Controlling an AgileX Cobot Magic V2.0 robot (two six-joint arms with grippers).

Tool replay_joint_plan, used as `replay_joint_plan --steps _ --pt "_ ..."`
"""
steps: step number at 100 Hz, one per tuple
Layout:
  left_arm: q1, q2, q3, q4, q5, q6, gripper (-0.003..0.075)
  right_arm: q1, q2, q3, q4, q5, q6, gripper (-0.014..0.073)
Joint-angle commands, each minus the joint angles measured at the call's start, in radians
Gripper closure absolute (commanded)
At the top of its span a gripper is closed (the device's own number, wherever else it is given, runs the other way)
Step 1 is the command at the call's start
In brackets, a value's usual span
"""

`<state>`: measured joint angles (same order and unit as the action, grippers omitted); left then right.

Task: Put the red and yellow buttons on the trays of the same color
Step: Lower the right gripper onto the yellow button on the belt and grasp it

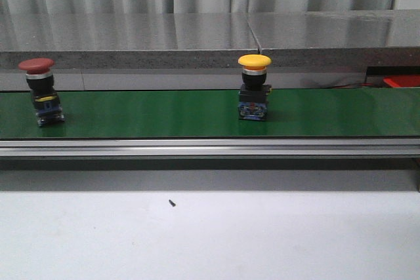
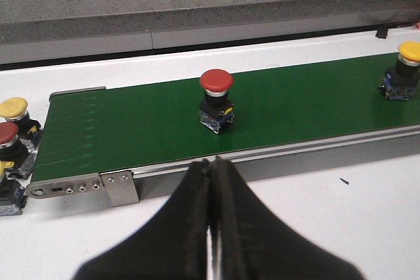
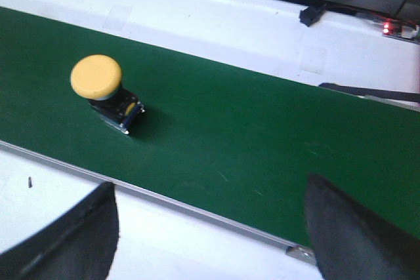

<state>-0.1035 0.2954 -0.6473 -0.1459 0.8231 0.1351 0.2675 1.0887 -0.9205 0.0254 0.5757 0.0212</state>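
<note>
Both grippers hold nothing. In its own wrist view the left gripper (image 2: 211, 227) has its two black fingers pressed together, clenched on empty air, and hangs over the white tabletop (image 2: 275, 227) just in front of the silver aluminium rail (image 2: 262, 154) of the green conveyor belt (image 2: 131, 122). The right gripper (image 3: 210, 227) is spread wide, its dark fingers (image 3: 72, 234) standing well apart above the belt's near edge, with nothing between them.

On the belt stand two mushroom-head push buttons, both upright and well apart from each other. The red-capped push button (image 1: 41, 93) with a black body sits toward the left end of the belt in the front view; from the left wrist camera it (image 2: 216, 100) lies beyond the clenched fingers, on the belt. The yellow-capped push button (image 1: 254, 90) on a black and blue base stands near the middle of the belt; the right wrist camera shows it (image 3: 105, 93) on the green surface, apart from either finger.

Off the belt's end, in the left wrist view, more buttons rest on the tabletop: two yellow spare buttons (image 2: 14, 113) and one red spare button (image 2: 8, 142) close together. A small dark screw (image 1: 172, 202) lies on the white tabletop in front of the rail.
</note>
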Motion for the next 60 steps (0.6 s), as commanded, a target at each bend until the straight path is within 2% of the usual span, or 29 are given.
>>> replay_joint_plan --steps 1,21,38,60 --pt "-0.007 0.012 -0.025 -0.012 -0.068 -0.012 0.0739 0.022 0.052 -0.094 0.004 -0.019 -0.021 0.0001" --pt "-0.007 0.012 -0.025 -0.012 -0.068 -0.012 0.0739 0.051 0.221 -0.286 0.005 0.186 -0.021 0.0001" --pt "-0.007 0.012 -0.025 -0.012 -0.068 -0.012 0.0739 0.051 0.366 -0.447 0.05 0.366 -0.109 0.0001" --pt "-0.007 0.012 -0.025 -0.012 -0.068 -0.012 0.0739 0.051 0.511 -0.574 0.106 0.449 -0.189 0.0001"
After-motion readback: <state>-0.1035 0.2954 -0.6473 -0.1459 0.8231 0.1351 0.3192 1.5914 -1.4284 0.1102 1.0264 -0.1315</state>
